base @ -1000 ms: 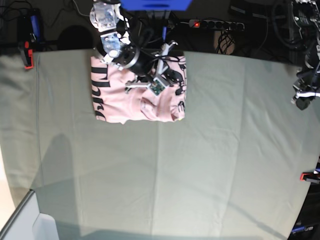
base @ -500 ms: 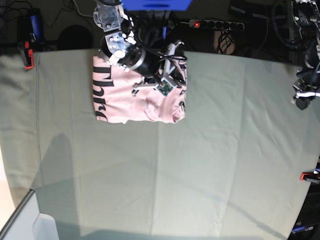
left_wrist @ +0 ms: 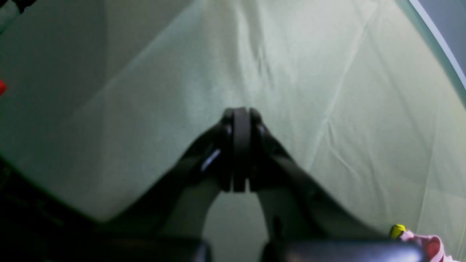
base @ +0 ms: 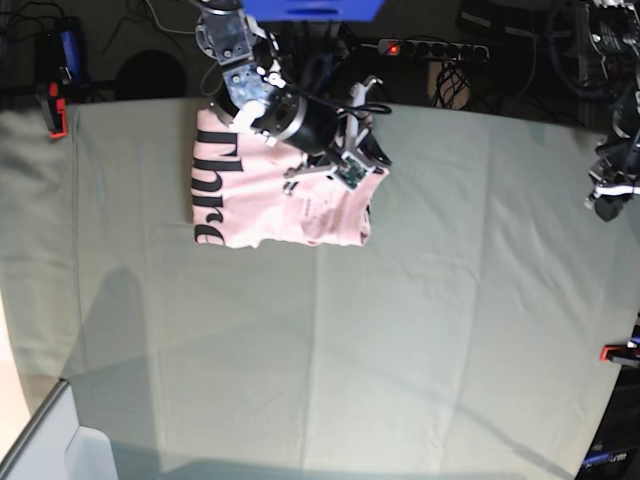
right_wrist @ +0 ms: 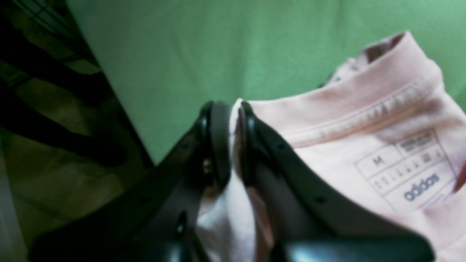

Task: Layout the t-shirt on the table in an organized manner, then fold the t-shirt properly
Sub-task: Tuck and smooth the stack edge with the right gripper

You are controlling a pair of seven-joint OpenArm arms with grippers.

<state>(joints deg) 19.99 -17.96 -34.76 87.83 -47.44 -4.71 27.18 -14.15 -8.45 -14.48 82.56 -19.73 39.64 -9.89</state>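
The pale pink t-shirt [base: 260, 200] with black lettering lies bunched and partly folded at the back left of the table [base: 400, 330]. My right gripper [base: 372, 158] is at the shirt's right edge. In the right wrist view the right gripper [right_wrist: 233, 112] is shut on a pinch of the shirt [right_wrist: 364, 145] beside the collar, with the inside size label showing. My left gripper [base: 603, 205] hangs at the table's right edge, far from the shirt. In the left wrist view the left gripper [left_wrist: 240, 116] is shut and empty above the cloth [left_wrist: 327, 72].
Red-and-black clamps sit at the back left corner [base: 57, 112] and the right edge [base: 615, 352]. A power strip [base: 430, 47] and cables lie behind the table. A white bin corner [base: 90, 450] shows at the front left.
My right gripper has moved to the right and a little back, drawing the shirt's edge with it. The shirt has spread rightward and its inside label now shows. The left arm has not moved.
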